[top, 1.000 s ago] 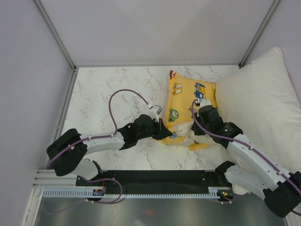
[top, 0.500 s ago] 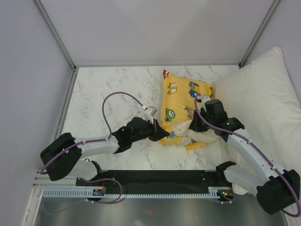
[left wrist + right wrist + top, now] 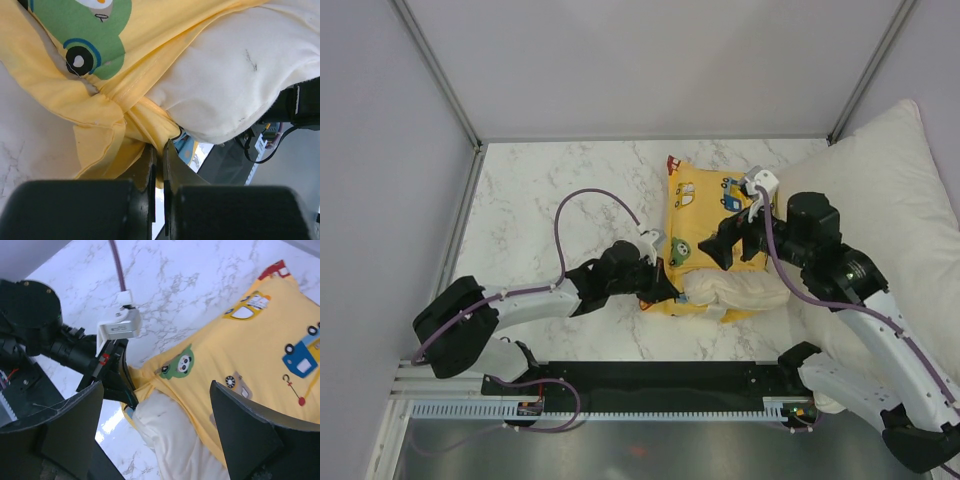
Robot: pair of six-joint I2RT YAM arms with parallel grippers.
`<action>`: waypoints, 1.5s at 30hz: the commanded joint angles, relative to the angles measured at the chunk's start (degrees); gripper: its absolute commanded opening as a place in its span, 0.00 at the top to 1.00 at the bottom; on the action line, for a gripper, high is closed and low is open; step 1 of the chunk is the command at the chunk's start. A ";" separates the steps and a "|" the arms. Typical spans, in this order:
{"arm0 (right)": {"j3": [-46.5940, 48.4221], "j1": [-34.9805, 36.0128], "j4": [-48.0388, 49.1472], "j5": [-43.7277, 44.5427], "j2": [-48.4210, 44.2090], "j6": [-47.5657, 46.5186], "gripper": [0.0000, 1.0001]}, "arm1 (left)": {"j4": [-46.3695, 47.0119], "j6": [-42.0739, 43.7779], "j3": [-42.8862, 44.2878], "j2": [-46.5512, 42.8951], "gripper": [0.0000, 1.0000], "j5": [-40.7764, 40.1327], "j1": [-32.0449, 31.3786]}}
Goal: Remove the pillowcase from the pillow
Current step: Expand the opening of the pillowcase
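Note:
The yellow pillowcase [image 3: 705, 205] with its cartoon cars lies at the table's right middle. The cream pillow [image 3: 740, 292] bulges out of its near opening. At the case's near left corner, my left gripper [image 3: 665, 290] is shut on the bunched yellow hem [image 3: 145, 117]; the left wrist view has the pillow [image 3: 235, 75] bare just right of that pinch. My right gripper [image 3: 156, 385] hangs open above the pillowcase [image 3: 240, 355] and the pillow [image 3: 170, 440], holding nothing. It shows in the top view [image 3: 725, 245] over the case's middle.
A much larger white pillow [image 3: 880, 210] lies against the right wall, touching the case's right side. The marble table [image 3: 560, 190] is fenced by grey walls and metal posts. A black rail [image 3: 650, 380] runs along the near edge between the arm bases.
My right gripper has opened, let go and lifted away from the near opening. More of the cream pillow now lies outside the case. The left gripper keeps its pinch on the hem.

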 commanded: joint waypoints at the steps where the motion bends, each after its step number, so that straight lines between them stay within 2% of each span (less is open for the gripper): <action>1: -2.54 6.46 0.33 0.35 5.12 -4.28 0.06 | -1.28 3.56 2.12 -2.87 0.98 3.42 -0.31; 4: -5.53 10.60 2.88 3.78 7.76 -4.56 0.05 | -1.63 3.65 2.30 -3.31 0.98 3.51 -0.31; 10: -10.45 13.07 6.13 9.65 11.19 -4.48 0.02 | -2.59 3.48 2.21 -5.68 0.98 2.72 -0.31; 19: -13.80 20.98 4.47 16.70 16.03 -3.25 0.02 | -4.09 4.62 2.83 -7.53 0.98 1.67 -0.31; 23: -13.89 21.52 2.72 20.22 17.09 -0.70 0.02 | -4.79 5.15 2.92 -8.15 0.98 1.14 -0.23; 26: -13.01 21.61 0.70 22.42 17.53 0.53 0.14 | -5.67 5.50 2.48 -8.94 0.98 0.44 0.12; 27: -12.92 21.61 0.17 23.29 17.61 1.06 0.31 | -5.93 5.41 2.22 -9.55 0.98 0.52 0.21; 29: -12.66 21.61 -1.41 23.91 18.31 1.76 0.46 | -6.11 5.32 1.25 -10.34 0.98 0.17 0.74; 30: -12.66 21.61 -1.94 24.09 19.19 1.68 0.63 | -6.20 5.24 0.99 -11.39 0.98 0.26 0.91; 33: -12.57 21.61 -3.97 26.37 20.69 2.82 1.00 | -6.37 5.23 -0.25 -13.06 0.98 0.00 1.27; 38: -11.26 20.12 -5.29 32.87 20.43 5.80 1.00 | -9.27 5.41 -3.31 -17.46 0.98 -1.67 1.97; 45: -9.06 10.01 -6.43 33.50 18.32 5.90 1.00 | -11.03 3.83 -9.56 -24.40 0.98 -2.99 2.85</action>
